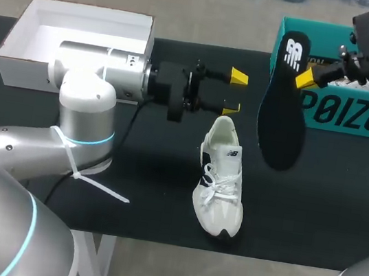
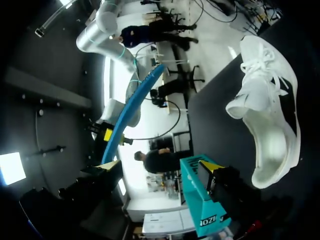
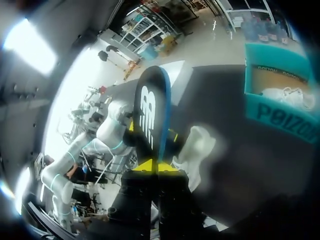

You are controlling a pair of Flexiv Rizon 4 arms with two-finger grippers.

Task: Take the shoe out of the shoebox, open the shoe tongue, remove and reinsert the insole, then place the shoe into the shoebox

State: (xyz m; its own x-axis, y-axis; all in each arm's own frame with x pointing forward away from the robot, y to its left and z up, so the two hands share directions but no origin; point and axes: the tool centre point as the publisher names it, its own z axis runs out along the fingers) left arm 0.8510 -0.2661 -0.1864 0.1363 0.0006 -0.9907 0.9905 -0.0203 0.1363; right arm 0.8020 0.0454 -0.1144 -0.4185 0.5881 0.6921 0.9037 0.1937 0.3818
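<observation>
Your right gripper (image 1: 308, 78) is clamped on the black insole (image 1: 280, 124) near its heel end, and the broad forefoot hangs free below the fingers. A pinch on one end like that may let the insole pivot or slip as you swing it over. A drooping toe could also catch on the collar or tongue instead of sliding inside.

Below and beside that gripper, the shoe (image 1: 220, 178) stands on its sole on the table (image 1: 312, 213). Nothing holds it. It is a white sneaker with a dark side panel, loose laces and a gaping mouth. Pushing the insole in could shove it along or tip it.

Your left gripper (image 1: 235, 92) hangs open just beyond the shoe's heel, apart from it. Close it on the insole first.

The teal shoebox (image 1: 341, 113) sits behind the right gripper.
</observation>
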